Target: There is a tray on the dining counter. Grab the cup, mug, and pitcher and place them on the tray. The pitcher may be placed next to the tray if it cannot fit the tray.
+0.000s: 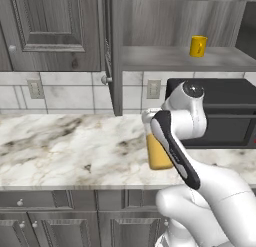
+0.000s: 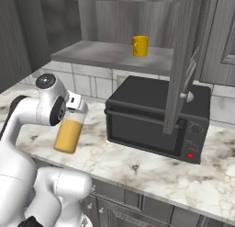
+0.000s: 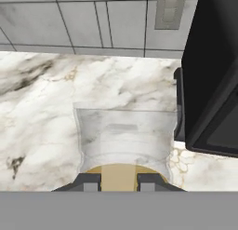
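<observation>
Pitcher between jaws | right base: mug on shelf

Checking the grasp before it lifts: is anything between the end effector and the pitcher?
Nothing visible. The end effector is already at the pitcher, its fingertips either side of the handle. The microwave stands beside it, apart.

Microwave blocks the right side, close beside the pitcher. Open cabinet door hangs over the microwave. Bare marble worktop to the left gives free passage. Tiled wall closes the back. Mug on the shelf is reachable from the front.
</observation>
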